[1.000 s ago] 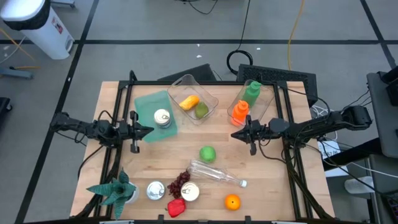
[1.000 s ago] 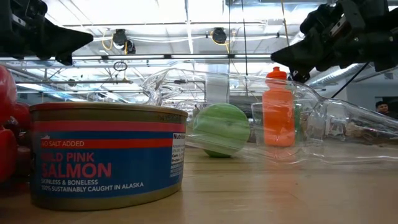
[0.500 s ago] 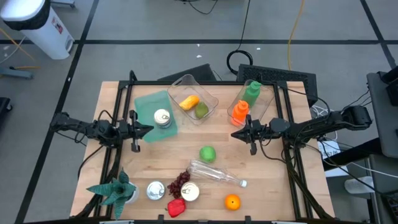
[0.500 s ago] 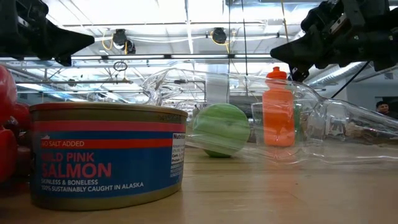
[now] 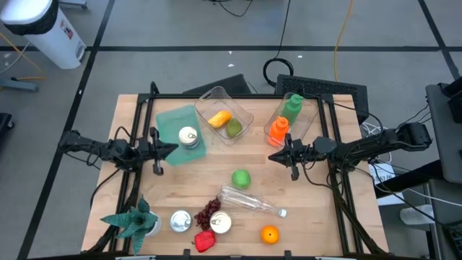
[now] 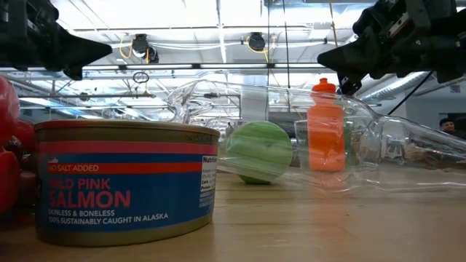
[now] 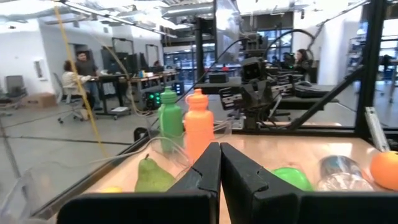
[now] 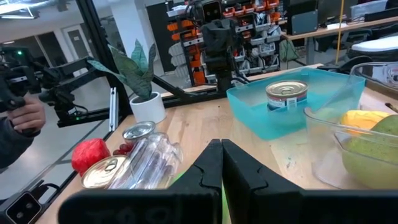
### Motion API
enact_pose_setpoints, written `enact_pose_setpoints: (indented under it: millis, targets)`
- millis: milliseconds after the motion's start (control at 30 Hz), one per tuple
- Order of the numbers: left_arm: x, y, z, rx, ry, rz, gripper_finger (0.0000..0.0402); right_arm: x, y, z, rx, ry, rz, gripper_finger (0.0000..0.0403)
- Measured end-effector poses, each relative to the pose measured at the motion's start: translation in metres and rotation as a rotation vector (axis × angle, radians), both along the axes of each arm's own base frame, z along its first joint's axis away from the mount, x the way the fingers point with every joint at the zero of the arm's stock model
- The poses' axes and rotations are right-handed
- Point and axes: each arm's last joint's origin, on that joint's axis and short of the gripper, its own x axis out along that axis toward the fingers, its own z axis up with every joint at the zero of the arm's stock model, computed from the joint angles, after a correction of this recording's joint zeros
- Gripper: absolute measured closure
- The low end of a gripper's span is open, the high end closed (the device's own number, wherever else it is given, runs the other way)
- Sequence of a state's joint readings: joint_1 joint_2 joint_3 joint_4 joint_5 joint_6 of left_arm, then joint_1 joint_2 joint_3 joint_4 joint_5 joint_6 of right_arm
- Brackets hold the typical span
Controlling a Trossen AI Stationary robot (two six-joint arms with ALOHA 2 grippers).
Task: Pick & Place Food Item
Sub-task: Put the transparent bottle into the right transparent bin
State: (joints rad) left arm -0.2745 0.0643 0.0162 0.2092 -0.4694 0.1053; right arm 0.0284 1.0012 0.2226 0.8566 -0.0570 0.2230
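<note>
Left claw (image 5: 174,150): you have its fingers pressed together, holding nothing, above the bench (image 5: 317,217) just beside the teal tray (image 5: 172,119).
Right claw (image 5: 271,157): yours is pinched together too, empty, just below the orange bottle (image 5: 279,131).
Cans: you can count three. One salmon can (image 5: 188,137) sits in the teal tray next to the left claw; two more (image 5: 180,220) (image 5: 221,222) stand near the bench's front edge.
Bottles: three. The orange one and a green bottle (image 5: 291,107) stand in a clear bin (image 5: 312,115) beyond the right claw; a clear plastic bottle (image 5: 250,201) lies on its side.
Fruit: a green apple (image 5: 241,178) lies between the claws, nearer the right one; a pear (image 5: 234,128) and a yellow fruit (image 5: 219,118) share another clear bin (image 5: 216,95); one orange (image 5: 269,234), one bunch of grapes (image 5: 208,212), one red fruit (image 5: 204,241) at the front.
Plant: one potted plant (image 5: 133,220), front of the left claw.
</note>
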Motion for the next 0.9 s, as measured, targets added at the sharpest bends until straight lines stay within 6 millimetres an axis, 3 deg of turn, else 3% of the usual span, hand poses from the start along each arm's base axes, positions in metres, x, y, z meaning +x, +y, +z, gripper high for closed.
enact_pose_setpoints:
  millis: [467,667,800,900]
  targets:
    - [0.000,0.001,-0.001,-0.055,0.000,0.022,0.0382,0.000,0.000,0.000,-0.077,-0.004,-0.004,0.0403]
    - [0.001,0.000,-0.013,-0.118,0.101,0.017,0.0382,0.000,0.002,-0.004,-0.136,0.027,-0.010,0.0403]
    - [0.002,-0.001,-0.015,-0.171,0.118,-0.014,0.0382,-0.001,0.009,-0.007,-0.191,0.071,-0.111,0.0403]
    - [0.003,-0.001,-0.015,-0.158,0.125,-0.025,0.0382,0.007,0.014,0.002,-0.240,0.127,-0.160,0.0403]
